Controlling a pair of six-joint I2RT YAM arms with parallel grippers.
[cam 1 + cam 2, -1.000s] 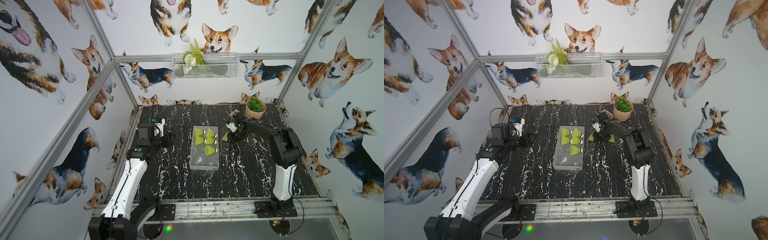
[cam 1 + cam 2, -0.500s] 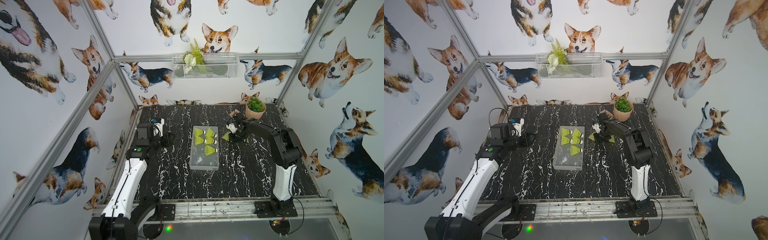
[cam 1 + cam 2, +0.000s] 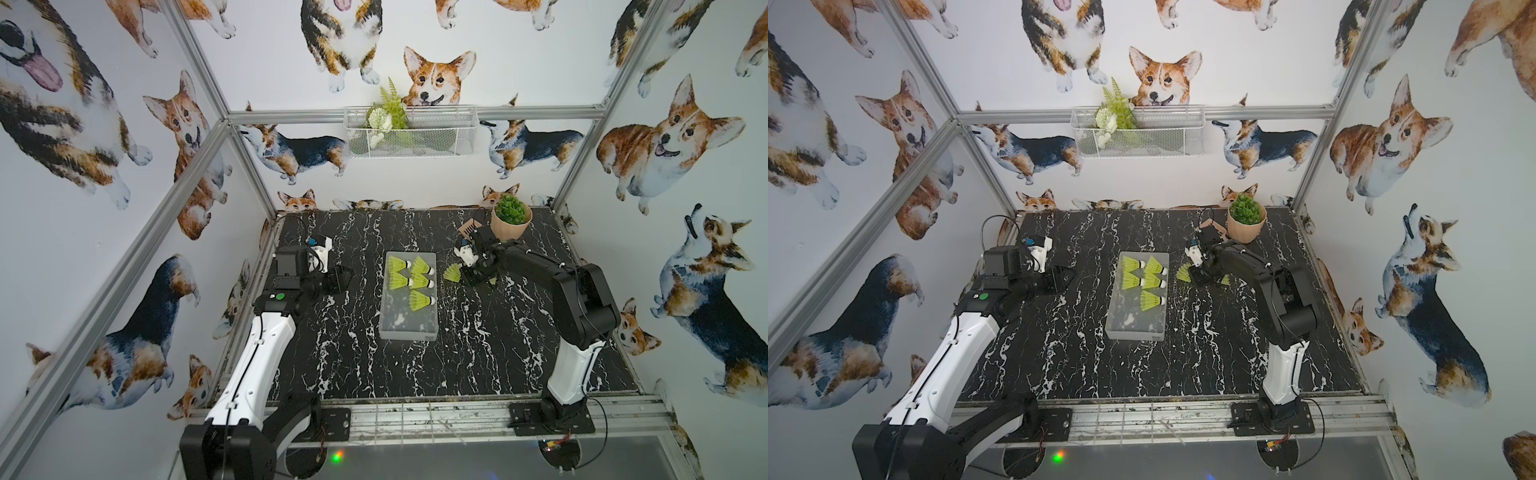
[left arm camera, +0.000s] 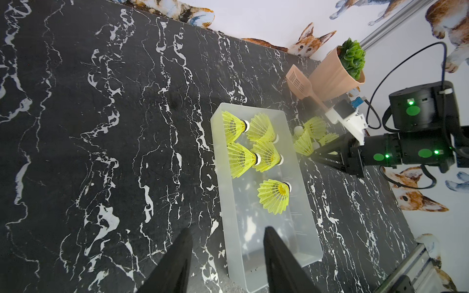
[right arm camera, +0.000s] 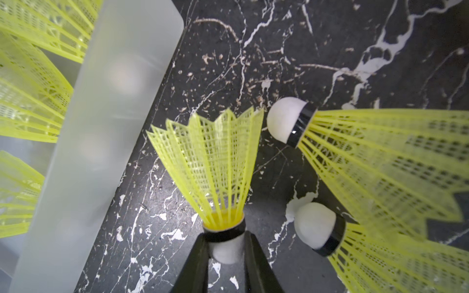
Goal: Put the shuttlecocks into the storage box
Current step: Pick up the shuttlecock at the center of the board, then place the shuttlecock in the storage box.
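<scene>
Your right gripper [image 5: 224, 241] has just clamped the white tip of a neon yellow-green plastic shuttlecock [image 5: 210, 165].
It is just beside the frosted translucent plastic storage box [image 5: 101, 121], ready for lifting in; your left gripper [image 4: 228, 229] hangs open, empty.

The shuttlecocks [image 5: 210, 162] have skirts of thin neon plastic lattice, slightly glossy; their rounded tips look matt white and faintly grainy, each ringed by a shiny black band; the storage box [image 5: 101, 101] is smooth, frosted translucent plastic; the table [image 5: 253, 38] beside the box is black marble-look, faintly sheened, flecked with scuffs and crumbs; the fingers [image 5: 193, 266] of the right tool [image 5: 224, 236] are matt black plastic; the basket [image 3: 409, 137] is white wire mesh.
</scene>
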